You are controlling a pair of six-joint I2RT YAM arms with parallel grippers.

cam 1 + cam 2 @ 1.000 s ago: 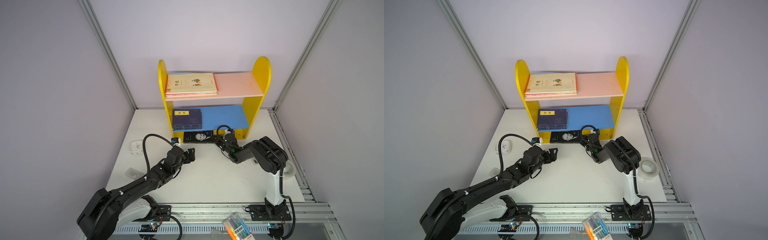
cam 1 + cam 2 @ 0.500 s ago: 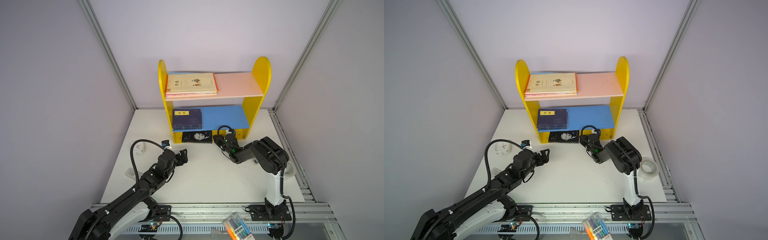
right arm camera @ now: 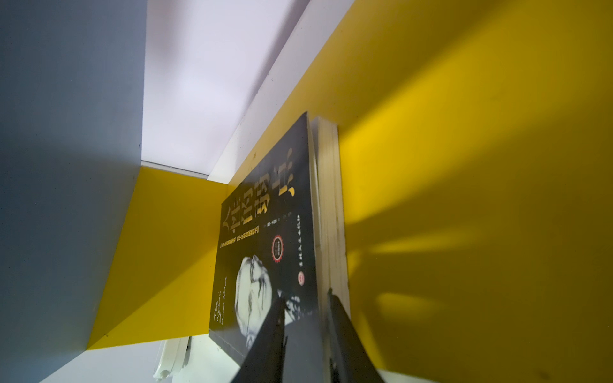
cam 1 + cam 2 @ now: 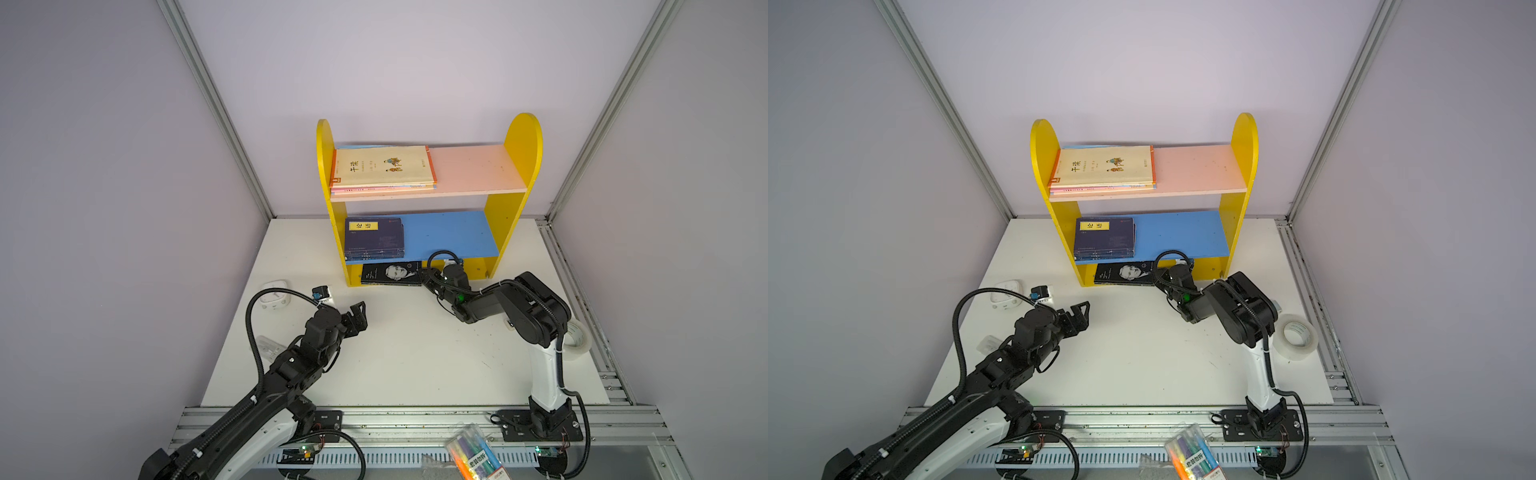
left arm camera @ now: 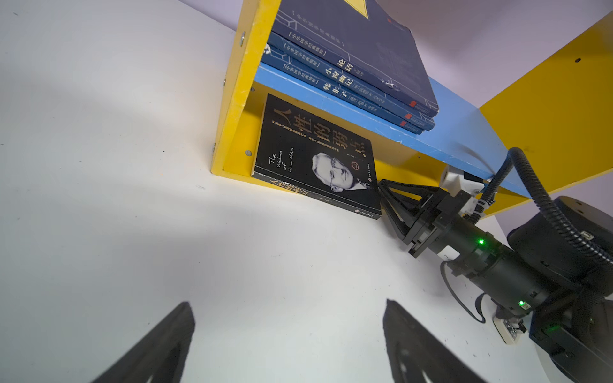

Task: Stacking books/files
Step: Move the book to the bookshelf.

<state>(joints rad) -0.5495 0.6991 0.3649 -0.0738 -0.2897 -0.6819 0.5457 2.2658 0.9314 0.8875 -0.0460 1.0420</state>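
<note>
A black book with gold lettering [image 4: 390,272] [image 4: 1125,272] lies on the bottom board under the blue shelf [image 4: 453,232] of a yellow rack [image 4: 521,137]. My right gripper [image 4: 426,274] [image 4: 1156,276] [image 3: 306,295] is at the book's right edge. Its jaws are a little apart astride that edge [image 5: 315,159], and no squeeze shows. Navy books [image 4: 374,239] [image 5: 348,66] are stacked on the blue shelf. Cream-covered books [image 4: 382,168] are piled on the pink top shelf. My left gripper [image 4: 359,309] [image 4: 1081,309] [image 5: 288,303] hangs wide open and empty over the table, left of the rack.
A white square clock [image 4: 274,293] and a small clear plastic piece sit at the table's left. A roll of clear tape [image 4: 1298,334] stands at the right edge behind my right arm. A marker pack [image 4: 473,455] lies on the front rail.
My left arm has drawn back from the rack toward the front left, still open. My right gripper stays at the black book and its jaws have eased apart slightly.
</note>
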